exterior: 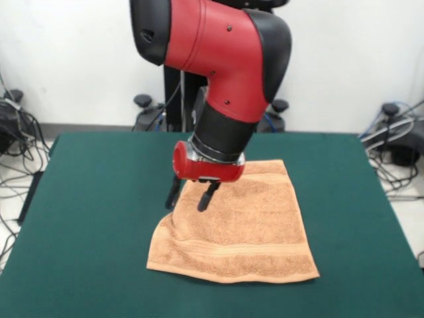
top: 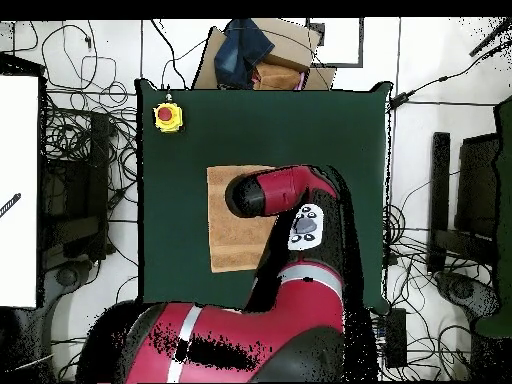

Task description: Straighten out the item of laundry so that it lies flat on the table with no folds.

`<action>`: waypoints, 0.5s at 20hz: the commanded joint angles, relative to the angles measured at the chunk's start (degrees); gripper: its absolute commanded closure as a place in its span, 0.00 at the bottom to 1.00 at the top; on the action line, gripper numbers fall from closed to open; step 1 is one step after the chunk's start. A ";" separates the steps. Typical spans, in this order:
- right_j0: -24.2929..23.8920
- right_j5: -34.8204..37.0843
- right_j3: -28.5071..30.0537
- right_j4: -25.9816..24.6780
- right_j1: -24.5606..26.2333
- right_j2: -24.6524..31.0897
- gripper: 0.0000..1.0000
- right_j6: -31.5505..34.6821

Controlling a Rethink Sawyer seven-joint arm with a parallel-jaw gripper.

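The peach-orange towel [exterior: 248,225] lies spread on the green table [exterior: 99,199], its woven band running near the front hem. Its left edge bulges up slightly just below the gripper. My gripper [exterior: 191,197] hangs over the towel's back left part, open. One black finger [exterior: 173,193] shows against the towel's left edge and the other is over the cloth. I cannot tell whether the tips touch. In the overhead view the arm covers the gripper and the right part of the towel [top: 228,232], which sits near the middle of the table [top: 300,130].
A red button on a yellow box [top: 168,117] stands on a table corner. A cardboard box with a blue cloth [top: 258,52] sits just off the table's far edge. Cables and stands ring the table on the floor.
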 commanded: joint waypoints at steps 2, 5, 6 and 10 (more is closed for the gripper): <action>-0.03 -5.35 -1.49 -2.07 6.84 -1.21 0.00 8.76; 0.88 -6.61 -2.29 -1.30 8.39 -2.01 0.00 10.20; 1.21 -6.96 -2.59 -0.92 8.94 -2.30 0.00 10.74; 2.24 -8.61 -2.96 0.33 10.33 -3.39 0.00 12.05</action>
